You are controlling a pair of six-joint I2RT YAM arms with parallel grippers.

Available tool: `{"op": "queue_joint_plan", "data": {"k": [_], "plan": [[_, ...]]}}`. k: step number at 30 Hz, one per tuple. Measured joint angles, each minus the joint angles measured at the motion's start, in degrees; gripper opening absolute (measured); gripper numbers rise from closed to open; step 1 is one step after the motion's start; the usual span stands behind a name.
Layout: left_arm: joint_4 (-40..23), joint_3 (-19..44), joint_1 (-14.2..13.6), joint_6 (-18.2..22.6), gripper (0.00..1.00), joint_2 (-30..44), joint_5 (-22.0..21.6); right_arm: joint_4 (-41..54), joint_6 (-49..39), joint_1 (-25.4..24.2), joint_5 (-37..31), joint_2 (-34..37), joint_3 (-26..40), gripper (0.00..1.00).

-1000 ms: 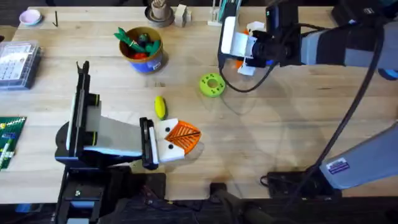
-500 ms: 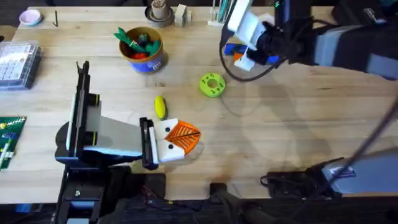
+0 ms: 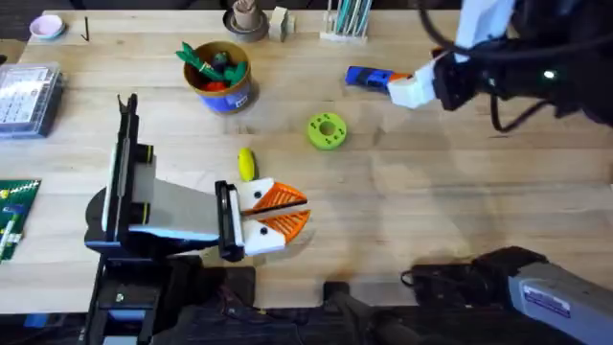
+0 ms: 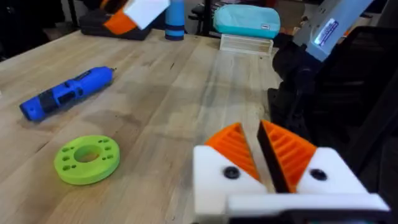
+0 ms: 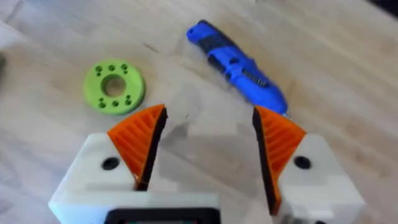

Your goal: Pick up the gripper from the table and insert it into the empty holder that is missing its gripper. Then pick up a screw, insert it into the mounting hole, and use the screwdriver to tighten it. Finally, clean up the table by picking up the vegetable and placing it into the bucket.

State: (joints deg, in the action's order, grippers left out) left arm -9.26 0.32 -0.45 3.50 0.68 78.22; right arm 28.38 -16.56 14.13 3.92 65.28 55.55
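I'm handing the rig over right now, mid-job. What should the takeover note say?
Left pincer: slightly open, empty, near the table's front edge, close to the vegetable.
Right pincer: open, empty, beside the screwdriver, which lies flat on the far side of the table.
Bucket: holds green and red toys.
Done: unclear; no screw or mounting hole can be made out.
Left: the yellow vegetable is not yet in the bucket.

The blue screwdriver (image 3: 367, 77) lies flat on the worktop. The yellow vegetable (image 3: 247, 165) lies below the orange bucket (image 3: 222, 81).
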Motion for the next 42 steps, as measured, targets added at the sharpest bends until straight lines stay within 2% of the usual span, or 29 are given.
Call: {"op": "queue_joint_plan", "data": {"k": [1, 3, 6, 7, 8, 9, 10, 12, 15, 16, 17, 18, 23, 24, 26, 35, 38, 40, 42], "plan": [[0.0, 0.0, 0.0, 0.04, 0.213, 0.0, 0.0, 1.83, 1.73, 0.0, 0.0, -1.3, 0.0, 0.861], [0.02, 0.0, 0.0, 0.23, 0.399, 0.0, 0.0, 5.29, 4.96, 0.01, 0.02, -3.68, 0.0, 0.861], [0.0, 0.0, 0.0, 0.16, 0.851, 0.01, 0.0, 9.15, 7.82, 0.0, 0.02, -6.2, 0.0, 0.861], [0.0, 0.0, 0.0, 0.14, 0.926, 0.0, 0.0, 10.11, 8.5, 0.0, 0.02, -6.9, 0.0, 0.861], [0.0, 0.0, 0.0, 0.16, 0.958, -0.01, 0.02, 10.84, 9.02, 0.0, 0.02, -7.48, 0.0, 0.861], [0.0, 0.0, 0.0, 0.16, 0.963, -0.01, 0.0, 11.33, 9.36, 0.02, 0.02, -7.88, 0.0, 0.861], [0.0, 0.0, 0.0, -0.04, 0.871, -0.01, 0.02, 11.65, 9.68, 0.01, 0.02, -8.19, 0.0, 0.861], [0.0, 0.0, -0.02, 0.01, 0.611, 0.01, 0.0, 12.31, 10.19, 0.0, 0.02, -8.55, 0.0, 0.861], [0.0, 0.0, 0.0, 0.03, 0.124, -0.01, 0.0, 12.89, 10.62, 0.02, 0.02, -8.53, 0.0, 0.861], [0.02, 0.0, 0.0, 0.28, 0.033, -0.01, 0.0, 13.01, 10.67, 0.0, 0.02, -8.53, 0.0, 0.861], [0.0, 0.0, -0.01, 0.28, 0.013, -0.01, 0.0, 13.16, 10.81, 0.0, 0.03, -8.54, 0.0, 0.861], [0.0, 0.0, 0.0, 0.3, 0.112, -0.01, 0.02, 13.41, 10.84, 0.0, 0.04, -8.53, 0.0, 0.861], [0.0, 0.0, 0.0, 0.38, 0.901, 0.0, 0.01, 13.86, 10.84, 0.0, 0.03, -8.53, 0.0, 0.861], [0.0, 0.0, 0.0, 0.19, 0.964, -0.01, 0.0, 13.86, 10.84, 0.01, 0.02, -8.53, 0.0, 0.861], [0.0, 0.0, 0.0, 0.16, 0.991, -0.01, 0.0, 13.86, 10.84, 0.02, 0.02, -8.53, 0.0, 0.861], [0.02, 0.02, 0.0, -0.43, 0.993, -0.01, -0.26, 15.58, 10.86, 0.02, 0.04, -8.53, 0.0, 0.861], [0.05, 0.67, 0.0, -5.64, 0.993, -0.01, -4.14, 16.63, 10.86, 0.02, 0.02, -8.53, 0.0, 0.861], [-0.78, 2.0, 0.0, -9.7, 0.993, -0.01, -8.34, 17.11, 10.86, 0.0, 0.02, -8.53, 0.0, 0.861], [-4.48, 4.75, 0.0, -12.21, 0.993, -0.01, -13.2, 17.07, 10.86, 0.0, 0.02, -8.53, 0.0, 0.861]]}}
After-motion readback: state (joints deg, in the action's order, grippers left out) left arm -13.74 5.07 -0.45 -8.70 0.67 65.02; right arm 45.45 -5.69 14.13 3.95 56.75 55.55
